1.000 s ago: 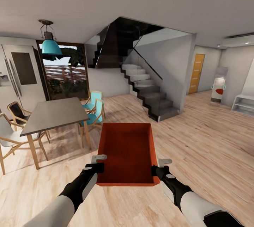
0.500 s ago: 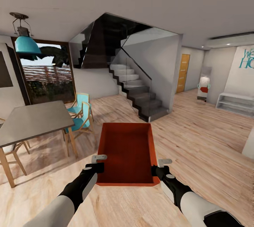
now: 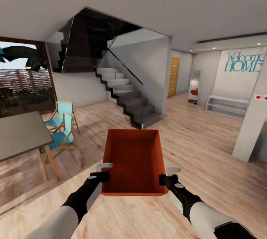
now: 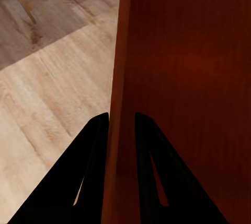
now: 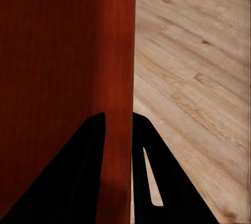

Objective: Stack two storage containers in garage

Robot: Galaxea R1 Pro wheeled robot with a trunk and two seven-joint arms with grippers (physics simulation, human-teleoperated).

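One storage container [image 3: 134,161], orange-red, topless, is held up in front of the robot above the wood-plank floor [image 3: 207,146], between both arms. Left claw [image 3: 104,172] is clamped on the container's left wall near the near corner; the left wrist view shows one finger on each side of the wall [image 4: 119,130]. Right claw [image 3: 166,175] is clamped the same way on the right wall [image 5: 117,130], fingers straddling the rim. The bin looks rigid and light: thin stiff walls, empty, no sag between the two grips. The walls are smooth and slightly tapered, so a rim pinch could slip if tilted; judged best held as now, opposite long walls, kept level.

Against the earlier frames the whole view has swung right: the dining table [image 3: 16,135] and teal chairs [image 3: 61,127] have slid toward the left edge, the pendant lamp is gone from view, and the stairs [image 3: 126,98] have shifted left. A "Welcome HOME" wall sign [image 3: 243,62], a white low shelf [image 3: 227,106] and a white pillar [image 3: 252,127] have come in at far right. The container and both claws sit unchanged in the picture. Not in the garage yet; carrying is under way.
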